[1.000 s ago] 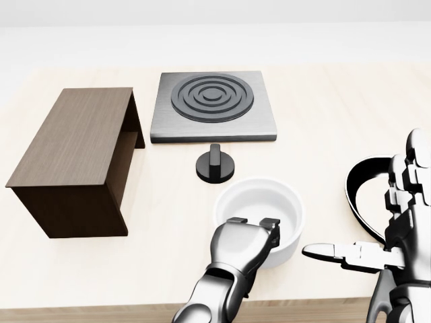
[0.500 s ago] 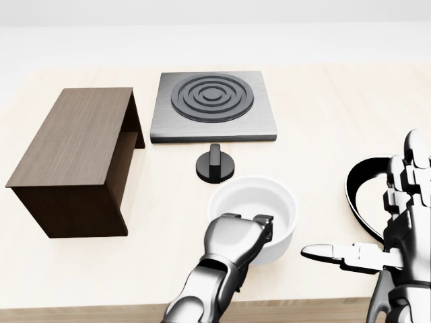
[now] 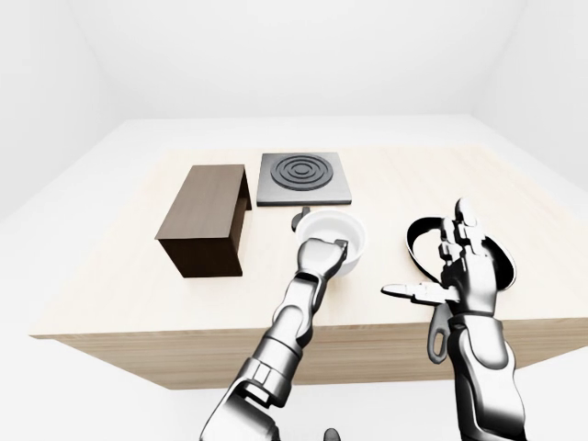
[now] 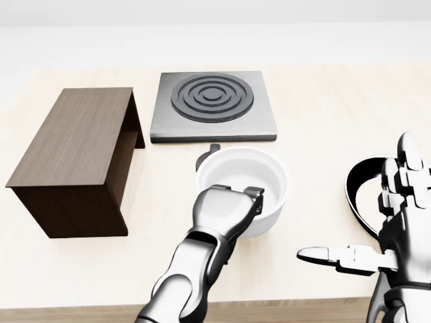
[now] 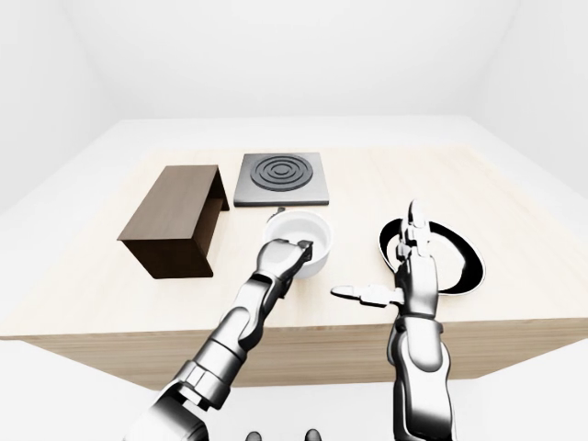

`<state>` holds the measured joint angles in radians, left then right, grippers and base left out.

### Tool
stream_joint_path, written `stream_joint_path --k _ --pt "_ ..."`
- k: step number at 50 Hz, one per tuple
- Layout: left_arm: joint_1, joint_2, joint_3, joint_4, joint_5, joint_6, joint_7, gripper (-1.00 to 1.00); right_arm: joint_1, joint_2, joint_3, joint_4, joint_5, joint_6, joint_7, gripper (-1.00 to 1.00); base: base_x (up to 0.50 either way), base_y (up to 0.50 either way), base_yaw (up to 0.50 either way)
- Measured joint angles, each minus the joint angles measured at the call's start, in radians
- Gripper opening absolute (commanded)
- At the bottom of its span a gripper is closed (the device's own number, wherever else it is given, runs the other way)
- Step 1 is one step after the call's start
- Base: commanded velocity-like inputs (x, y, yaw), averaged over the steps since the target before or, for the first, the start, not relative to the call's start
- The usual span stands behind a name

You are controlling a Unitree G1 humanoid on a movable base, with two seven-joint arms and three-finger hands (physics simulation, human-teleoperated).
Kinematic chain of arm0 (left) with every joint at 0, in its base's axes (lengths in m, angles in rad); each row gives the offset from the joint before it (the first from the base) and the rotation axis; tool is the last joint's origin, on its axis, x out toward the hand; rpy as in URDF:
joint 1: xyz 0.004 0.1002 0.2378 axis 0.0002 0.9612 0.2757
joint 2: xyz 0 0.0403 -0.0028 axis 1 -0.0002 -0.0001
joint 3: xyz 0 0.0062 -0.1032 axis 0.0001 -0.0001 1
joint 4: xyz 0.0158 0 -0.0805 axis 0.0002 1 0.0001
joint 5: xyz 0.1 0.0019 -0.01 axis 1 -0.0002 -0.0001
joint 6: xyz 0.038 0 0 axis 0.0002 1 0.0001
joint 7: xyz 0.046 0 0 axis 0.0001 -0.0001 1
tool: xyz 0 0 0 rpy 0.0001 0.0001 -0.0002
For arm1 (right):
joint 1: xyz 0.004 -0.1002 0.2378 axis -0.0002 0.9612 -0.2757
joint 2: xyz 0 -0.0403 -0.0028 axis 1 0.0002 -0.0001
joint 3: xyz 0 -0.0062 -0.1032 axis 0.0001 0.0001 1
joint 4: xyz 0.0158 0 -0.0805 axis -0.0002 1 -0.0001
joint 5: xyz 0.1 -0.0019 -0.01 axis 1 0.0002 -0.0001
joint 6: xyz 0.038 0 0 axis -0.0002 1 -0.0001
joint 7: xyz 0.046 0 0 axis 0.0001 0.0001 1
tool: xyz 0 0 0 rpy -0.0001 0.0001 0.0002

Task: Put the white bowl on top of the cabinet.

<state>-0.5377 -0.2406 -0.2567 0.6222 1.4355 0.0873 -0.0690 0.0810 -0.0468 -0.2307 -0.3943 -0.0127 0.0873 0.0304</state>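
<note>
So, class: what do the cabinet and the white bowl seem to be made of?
Cabinet: dark wood, probably veneer; faint grain streaks, matte brown.
White bowl: looks like glazed ceramic, maybe plastic; plain smooth white, thick rim, soft shading. It is a simulator render, so uncertain.

The left hand point(image 4: 225, 208) covers the near wall of the white bowl point(image 4: 244, 185), and its fingertips dip out of sight inside the rim. The bowl hides nearly all of the black knob point(image 4: 214, 147) — only a sliver shows. The right hand point(image 4: 387, 222) masks part of the dark pan point(image 4: 360, 185), which the head view's right edge also crops.
</note>
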Motion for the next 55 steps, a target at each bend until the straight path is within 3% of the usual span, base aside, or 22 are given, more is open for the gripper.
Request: stream_joint_path --k 16,55 --pt "-0.009 0.025 0.021 -0.181 0.110 0.000 -0.165 -1.00 0.010 0.006 0.014 0.004 -0.013 0.000 0.001 1.00 0.00 0.00 0.00" --pt "-0.157 0.088 0.114 -0.402 0.321 0.000 -0.496 -1.00 0.032 0.018 0.053 0.017 -0.044 0.000 0.000 1.00 0.00 0.00 0.00"
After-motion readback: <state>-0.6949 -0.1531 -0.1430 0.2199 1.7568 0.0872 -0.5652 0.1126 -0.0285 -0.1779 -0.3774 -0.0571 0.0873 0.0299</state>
